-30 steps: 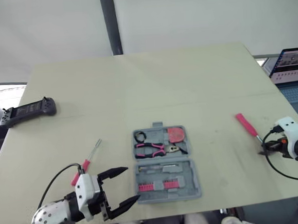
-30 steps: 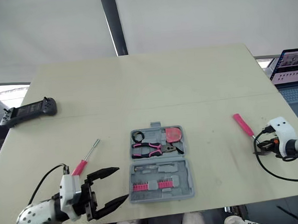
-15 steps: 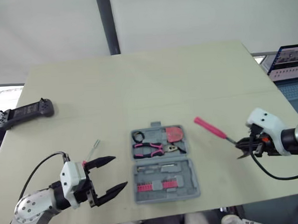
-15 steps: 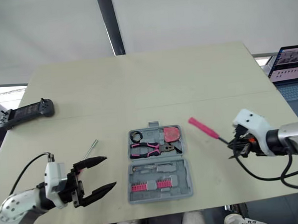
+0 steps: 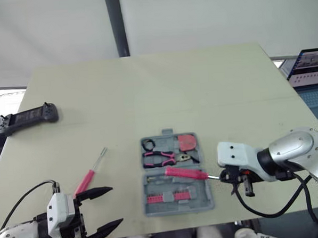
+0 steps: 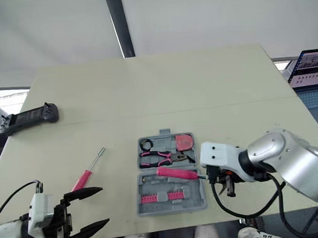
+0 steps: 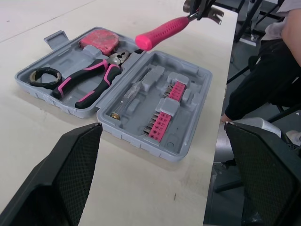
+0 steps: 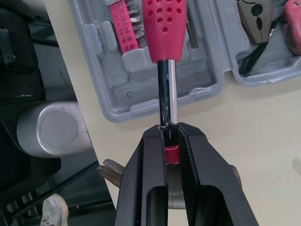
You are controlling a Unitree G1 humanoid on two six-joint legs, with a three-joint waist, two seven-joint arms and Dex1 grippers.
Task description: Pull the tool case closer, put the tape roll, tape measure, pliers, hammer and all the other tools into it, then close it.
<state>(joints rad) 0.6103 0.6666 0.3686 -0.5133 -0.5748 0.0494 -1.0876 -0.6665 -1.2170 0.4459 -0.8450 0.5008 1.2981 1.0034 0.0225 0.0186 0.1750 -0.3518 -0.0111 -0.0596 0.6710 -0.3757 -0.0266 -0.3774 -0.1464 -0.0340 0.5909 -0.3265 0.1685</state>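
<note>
The grey tool case [image 5: 204, 194] lies open near the table's front edge. Its far half holds the pink-handled pliers [image 5: 159, 159], the pink tape measure [image 5: 187, 141] and the black tape roll [image 5: 148, 145]. Its near half holds a row of pink bits [image 5: 172, 196]. My right gripper [image 5: 226, 175] is shut on the steel shaft of the hammer [image 8: 164, 28], just right of the case. The pink handle [image 5: 185, 172] reaches over the case's middle. My left gripper [image 5: 115, 205] stands open with nothing in it, left of the case at the front edge. A pink screwdriver [image 5: 90, 176] lies just beyond it.
A black handheld controller [image 5: 28, 117] lies at the table's left edge. A laptop [image 5: 308, 68] stands off the table to the right. The far half of the table [image 5: 200, 85] is bare. A chair or stand base [image 8: 51, 129] shows below the table's edge.
My right gripper has carried the hammer leftward from the table's right edge to the case. My left gripper has drawn back toward the front edge, away from the case, still open.
</note>
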